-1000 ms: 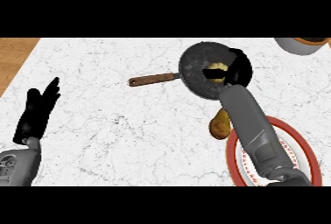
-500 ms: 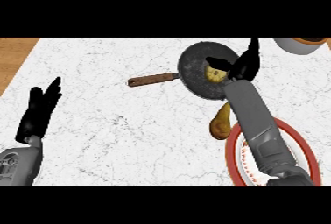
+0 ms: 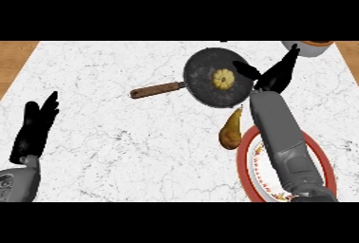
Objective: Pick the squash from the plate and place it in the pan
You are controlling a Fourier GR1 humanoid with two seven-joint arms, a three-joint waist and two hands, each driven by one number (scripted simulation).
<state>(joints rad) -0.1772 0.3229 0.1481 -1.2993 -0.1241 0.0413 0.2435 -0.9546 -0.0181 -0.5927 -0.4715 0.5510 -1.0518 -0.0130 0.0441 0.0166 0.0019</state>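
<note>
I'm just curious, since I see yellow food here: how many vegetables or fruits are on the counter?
2. A small yellow squash lies in the pan; a brownish pear-shaped one lies on the counter beside the plate. The right forearm may hide others.

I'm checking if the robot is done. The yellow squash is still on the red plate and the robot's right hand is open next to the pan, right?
Not quite. In the head view, the squash lies in the pan, not on the plate. The right hand is open next to the pan.
</note>
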